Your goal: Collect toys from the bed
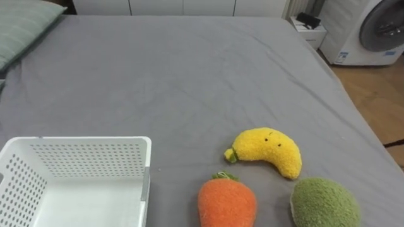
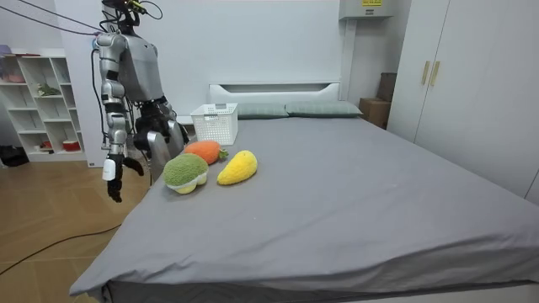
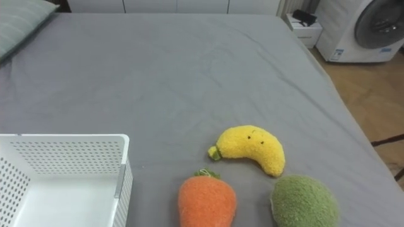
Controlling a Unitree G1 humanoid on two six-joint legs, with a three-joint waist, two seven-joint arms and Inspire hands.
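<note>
Room: grey bed (image 1: 189, 75) takes up most of it, and a brown wood floor (image 1: 379, 94) shows past the bed's right edge.
Robot: it stands at the bed's long edge, at the room view's left, and faces across the bed.
Pillows (image 2: 320, 109): two, side by side along the bed's head edge. One of them, with green-grey stripes, sits in the far left corner in the eye views.
Basket (image 1: 88, 157): one. It is white, with lots of little holes in its walls. It sits on the bed at the near edge, left of all the toys.
Toys: three soft ones, one of each kind. All three lie on the bed, outside the basket.
Carrot (image 1: 227, 202): one. It is orange with a green top and lies at the near edge, just right of the basket but not touching it.
Banana (image 1: 268, 150): one. It is yellow with two tiny dot eyes. It lies a bit farther in from the near edge, just beside the carrot and the green toy.
Green toy (image 1: 325, 203): one. It is round and fuzzy and lies at the near edge, the farthest right of the three.
Washing machine (image 1: 372, 28): one, white, on the floor past the bed's far right corner. It has a blue sticker (image 1: 341, 57), and the writing is too small to read.
Right hand (image 2: 115, 172): it hangs low at the robot's side, off the bed. Its fingers are loose and apart and hold nothing.
</note>
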